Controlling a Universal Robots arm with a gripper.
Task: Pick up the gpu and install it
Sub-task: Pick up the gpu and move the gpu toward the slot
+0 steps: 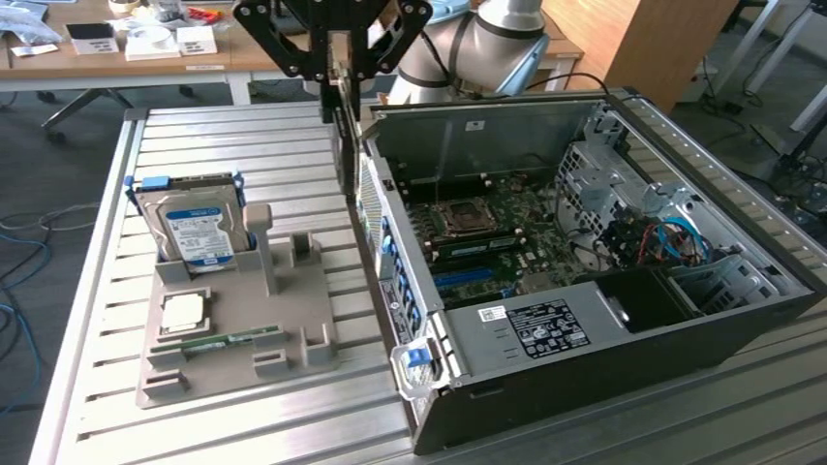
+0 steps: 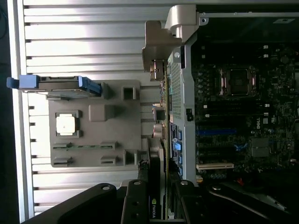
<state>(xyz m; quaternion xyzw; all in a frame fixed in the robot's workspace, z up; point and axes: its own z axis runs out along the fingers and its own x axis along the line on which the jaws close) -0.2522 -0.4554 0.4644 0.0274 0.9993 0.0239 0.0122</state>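
On the gpu I read NVIDIA beside its green logo. The labels on the hard drive and power supply are too small for me to read.

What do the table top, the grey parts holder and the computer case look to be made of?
Table top: likely aluminium, brushed silver finish; parallel slotted profiles with a bright sheen.
Grey parts holder: probably moulded or printed plastic; uniform matt grey, blocky shapes.
Computer case: sheet metal, seemingly steel; painted black outside, bare grey inside with punched holes.
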